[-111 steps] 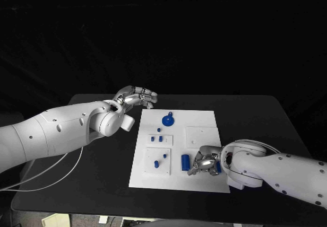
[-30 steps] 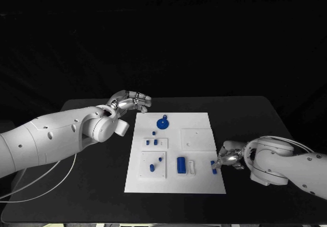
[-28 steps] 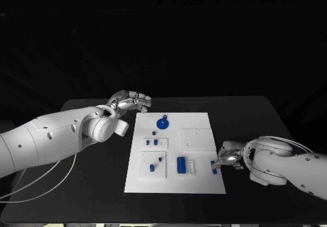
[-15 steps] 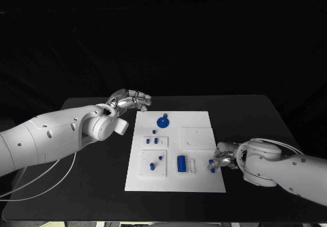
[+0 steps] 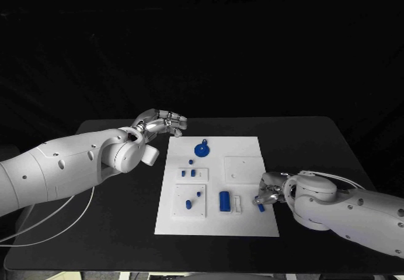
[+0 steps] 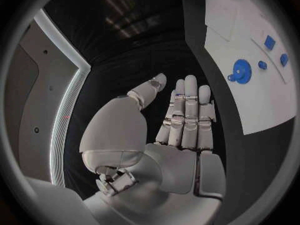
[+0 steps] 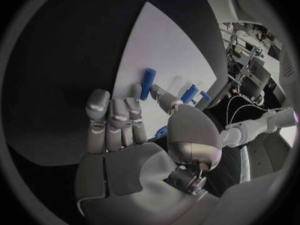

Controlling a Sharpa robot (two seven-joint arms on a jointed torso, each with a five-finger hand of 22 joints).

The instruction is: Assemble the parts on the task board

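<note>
Our right hand (image 5: 268, 194) pinches a small blue peg (image 5: 261, 207) beside the task board (image 5: 253, 224)'s near-right edge; our left hand (image 5: 162, 122) hovers open, farther off.

The left arm reaches in from the left edge of the head view to the middle left of the frame, where its left hand (image 5: 162, 123) hangs with fingers (image 6: 187, 105) held side by side, nearly straight, and nothing in them. The right arm enters from the lower right, its wrist bent toward the frame's centre. Its right hand (image 5: 268, 193) has its fingers (image 7: 112, 117) curled, pinching a small blue part (image 5: 261, 207).
</note>
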